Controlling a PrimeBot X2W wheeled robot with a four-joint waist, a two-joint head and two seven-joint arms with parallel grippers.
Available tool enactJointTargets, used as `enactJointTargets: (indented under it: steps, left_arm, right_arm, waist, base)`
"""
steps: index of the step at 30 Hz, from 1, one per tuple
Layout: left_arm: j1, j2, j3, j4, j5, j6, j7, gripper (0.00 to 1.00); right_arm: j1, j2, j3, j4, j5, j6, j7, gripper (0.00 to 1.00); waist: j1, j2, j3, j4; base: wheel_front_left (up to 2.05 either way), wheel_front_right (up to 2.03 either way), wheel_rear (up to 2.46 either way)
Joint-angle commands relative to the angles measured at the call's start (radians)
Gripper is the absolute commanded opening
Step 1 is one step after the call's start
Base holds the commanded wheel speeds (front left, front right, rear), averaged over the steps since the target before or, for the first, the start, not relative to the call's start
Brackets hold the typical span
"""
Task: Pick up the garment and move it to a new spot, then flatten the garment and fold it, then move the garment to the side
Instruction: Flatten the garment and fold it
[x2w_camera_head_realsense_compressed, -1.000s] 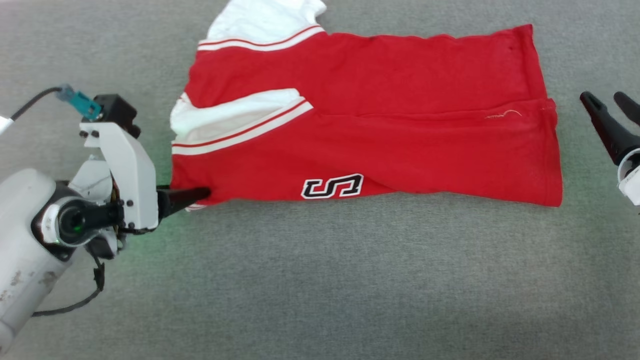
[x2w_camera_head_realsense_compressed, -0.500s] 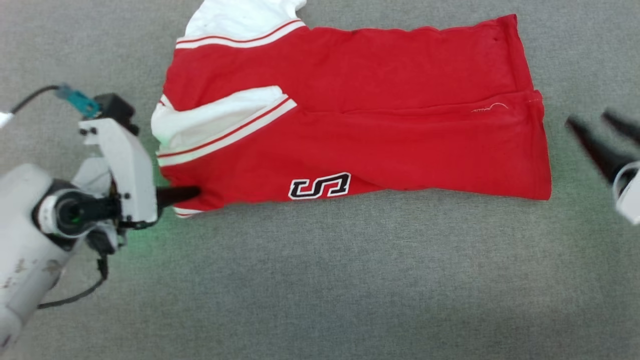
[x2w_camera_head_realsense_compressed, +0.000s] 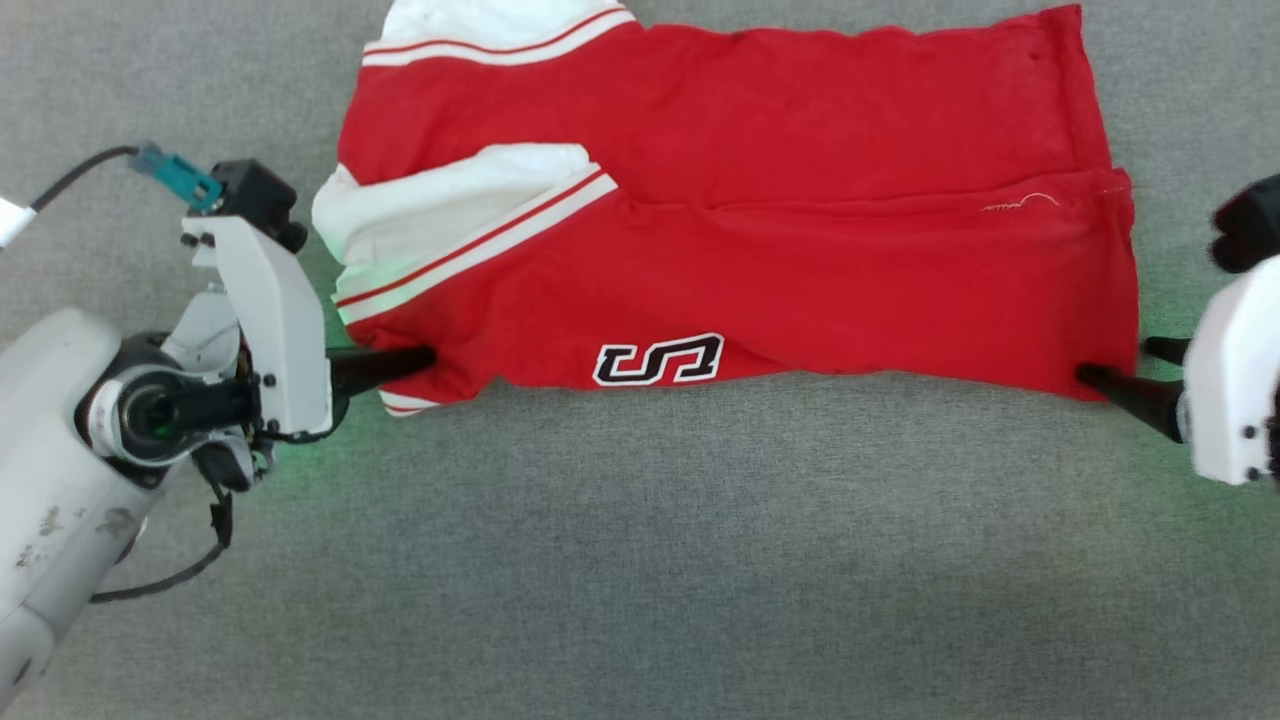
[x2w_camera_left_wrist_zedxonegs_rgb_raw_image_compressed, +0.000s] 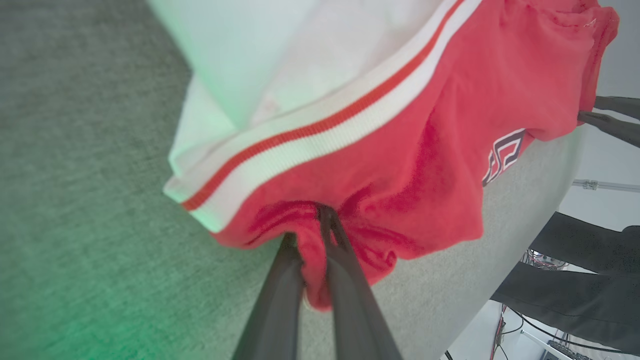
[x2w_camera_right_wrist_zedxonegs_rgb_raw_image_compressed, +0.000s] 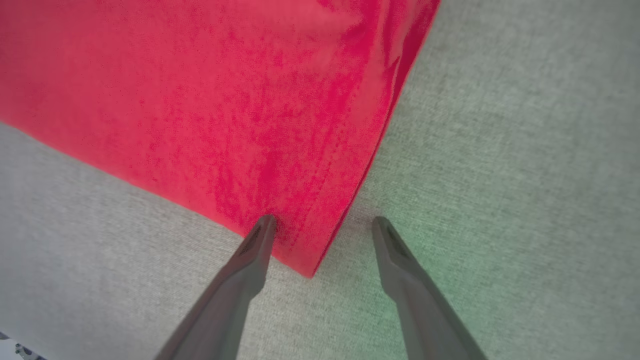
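Red knit garment (x2w_camera_head_realsense_compressed: 740, 250), white sleeves, folded lengthwise on grey cloth (x2w_camera_head_realsense_compressed: 640, 560); judged light, limp, prone to bunch. Best taken at near corners: left gripper (x2w_camera_head_realsense_compressed: 425, 358) clamped on sleeve-end corner, right gripper (x2w_camera_right_wrist_zedxonegs_rgb_raw_image_compressed: 324, 220) agape astride hem corner, not yet pinched

A grey, woven-looking cloth (x2w_camera_head_realsense_compressed: 640, 560) covers the whole work surface, lying flat, with a darker band of shade across its near part. A faint green light (x2w_camera_head_realsense_compressed: 300, 490) tints it towards the left, and there is another patch at the right edge. In the left wrist view the surface ends in a straight edge (x2w_camera_left_wrist_zedxonegs_rgb_raw_image_compressed: 520, 250). Past it are a thin metal bar (x2w_camera_left_wrist_zedxonegs_rgb_raw_image_compressed: 605, 185), a few cables (x2w_camera_left_wrist_zedxonegs_rgb_raw_image_compressed: 505, 325) and a broad dark shape (x2w_camera_left_wrist_zedxonegs_rgb_raw_image_compressed: 575, 295) I can't make out
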Motion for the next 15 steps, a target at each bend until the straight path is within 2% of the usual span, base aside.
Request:
enactJointTargets:
  steps: [1, 7, 8, 9, 10, 15]
  left_arm:
    - [0.012, -0.019, -0.015, 0.006, 0.005, 0.004, -0.003, 0.0]
    - [0.007, -0.032, -0.015, -0.001, 0.016, -0.009, -0.013, 0.0]
    - [0.007, -0.033, -0.015, -0.002, 0.018, -0.012, -0.015, 0.0]
    - [0.007, -0.034, -0.015, -0.003, 0.017, -0.014, -0.015, 0.0]
    - [0.008, -0.033, -0.015, -0.004, 0.016, -0.014, -0.016, 0.0]
    - [0.024, -0.018, 0.003, -0.025, -0.003, -0.027, -0.031, 0.0]
  right_arm:
    - [-0.008, 0.006, 0.01, 0.015, -0.014, -0.002, 0.004, 1.0]
    - [-0.043, 0.06, 0.074, 0.123, -0.072, -0.002, 0.001, 1.0]
    - [-0.046, 0.063, 0.079, 0.135, -0.076, -0.002, 0.0, 0.81]
    - [-0.047, 0.066, 0.082, 0.144, -0.077, -0.002, -0.002, 0.36]
    - [-0.048, 0.068, 0.086, 0.151, -0.074, -0.002, -0.005, 0.0]
    - [-0.051, 0.054, 0.068, 0.152, -0.053, -0.002, -0.043, 0.0]
  waist:
    - [0.0, 0.0, 0.008, 0.003]
    - [0.0, 0.0, 0.02, 0.017]
    - [0.0, 0.0, 0.021, 0.019]
    - [0.0, 0.0, 0.021, 0.02]
    - [0.0, 0.0, 0.021, 0.02]
    - [0.0, 0.0, 0.013, 0.018]
  base:
    - [0.0, 0.0, 0.0]
    - [0.0, 0.0, 0.0]
    - [0.0, 0.0, 0.0]
    - [0.0, 0.0, 0.0]
    - [0.0, 0.0, 0.0]
    - [0.0, 0.0, 0.0]
